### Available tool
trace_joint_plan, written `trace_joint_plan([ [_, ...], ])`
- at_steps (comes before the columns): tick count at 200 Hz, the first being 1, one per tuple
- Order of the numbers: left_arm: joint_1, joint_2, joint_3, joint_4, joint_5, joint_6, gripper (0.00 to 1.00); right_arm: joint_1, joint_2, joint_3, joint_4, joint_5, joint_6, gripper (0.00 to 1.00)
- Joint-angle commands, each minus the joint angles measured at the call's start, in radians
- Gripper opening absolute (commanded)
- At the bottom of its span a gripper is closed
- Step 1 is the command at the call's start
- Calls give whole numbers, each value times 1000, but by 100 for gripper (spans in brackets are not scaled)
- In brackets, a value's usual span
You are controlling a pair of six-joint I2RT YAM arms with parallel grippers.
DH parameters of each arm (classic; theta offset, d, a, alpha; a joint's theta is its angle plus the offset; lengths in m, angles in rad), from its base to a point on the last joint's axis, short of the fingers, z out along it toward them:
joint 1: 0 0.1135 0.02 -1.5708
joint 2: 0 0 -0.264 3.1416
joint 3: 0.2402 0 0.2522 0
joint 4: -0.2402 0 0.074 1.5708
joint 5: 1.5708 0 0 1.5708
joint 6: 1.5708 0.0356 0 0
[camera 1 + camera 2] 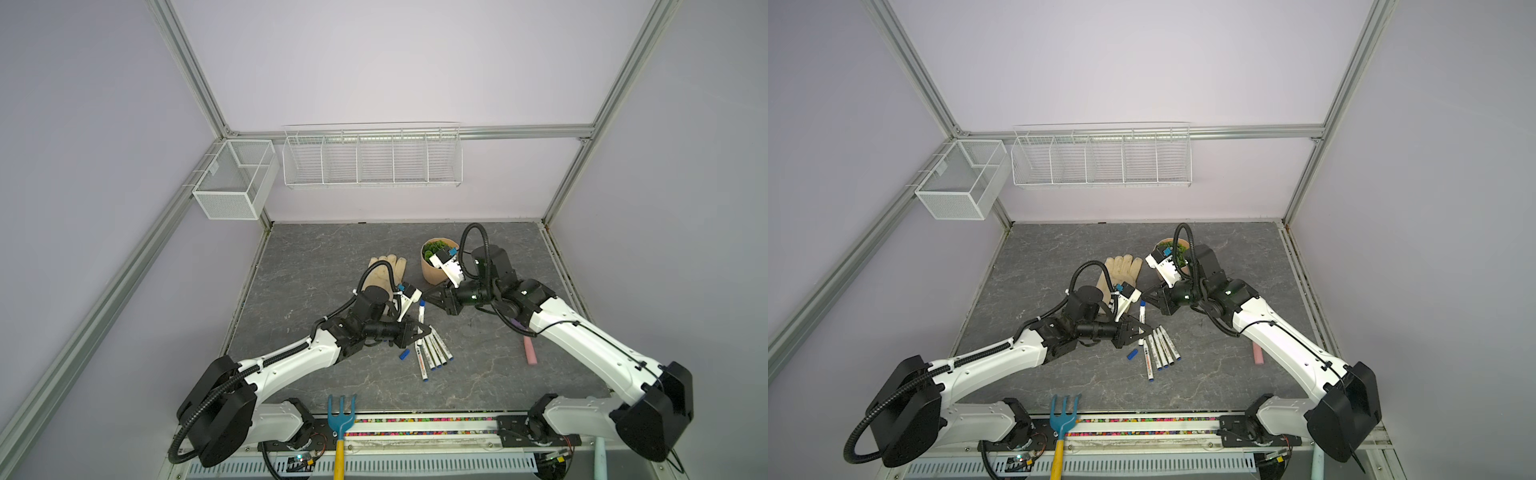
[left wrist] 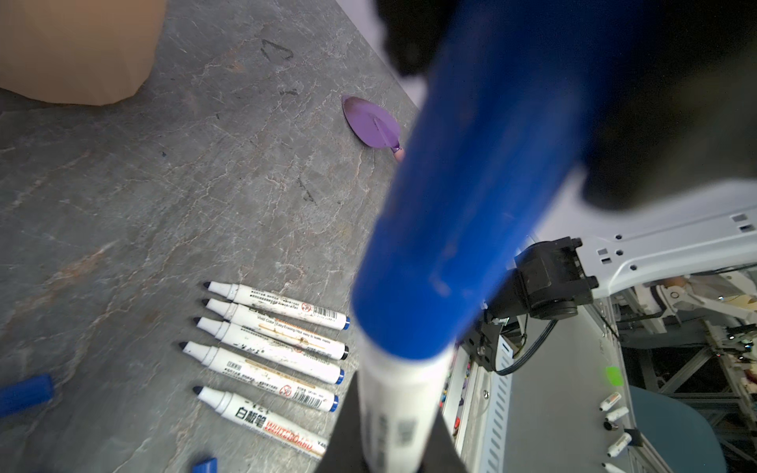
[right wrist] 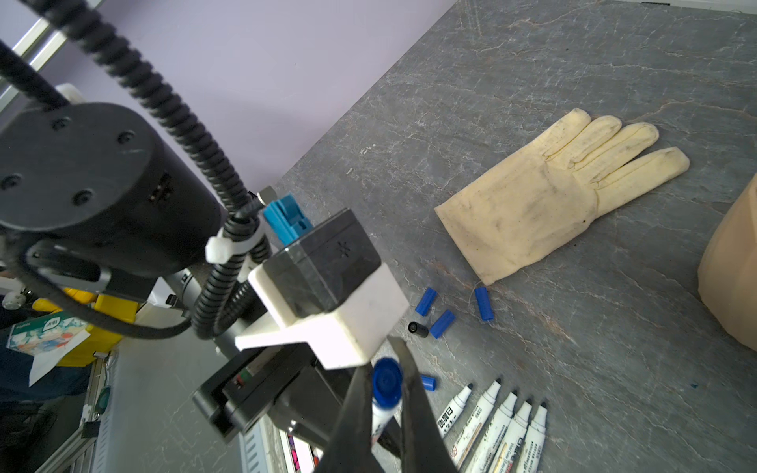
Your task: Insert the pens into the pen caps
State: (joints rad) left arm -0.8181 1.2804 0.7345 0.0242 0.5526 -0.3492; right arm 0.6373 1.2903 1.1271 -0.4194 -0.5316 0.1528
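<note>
Looks like the capping of the first pen, with the pressing-home in hand. Pinching the slim white marker pen (image 2: pixel 395 405) by its printed barrel with the left hand (image 1: pixel 418 332), closed tight on it. Pinching the stubby blue plastic cap (image 2: pixel 471 196) at that pen's upper end with the right hand (image 3: pixel 385 368), closed on it from both sides, just above the left hand. Cannot tell whether the cap is fully home.

Calls next, most likely, for a straight push of cap and barrel toward each other along one line, then a release by one hand and a set-down.

Leaves five bare white marker pens (image 2: pixel 266 344) in a row on the grey marbled table (image 1: pixel 332 270), just beside the left hand's tips and below the right hand. Leaves four loose blue plastic caps (image 3: pixel 442 323) and a small black cap (image 3: pixel 418 329) near the left hand, touching neither hand.
</note>
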Motion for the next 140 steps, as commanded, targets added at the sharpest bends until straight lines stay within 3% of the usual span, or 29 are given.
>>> trace_joint_plan([
  [1, 80, -61, 134, 181, -231, 61, 0, 89, 4, -40, -478, -287, -36, 7],
  [51, 2, -93, 97, 99, -288, 215, 0, 85, 33, 21, -513, -277, -61, 7],
  [140, -52, -88, 72, 73, -264, 284, 0, 84, 72, 105, -530, -209, -83, 7],
])
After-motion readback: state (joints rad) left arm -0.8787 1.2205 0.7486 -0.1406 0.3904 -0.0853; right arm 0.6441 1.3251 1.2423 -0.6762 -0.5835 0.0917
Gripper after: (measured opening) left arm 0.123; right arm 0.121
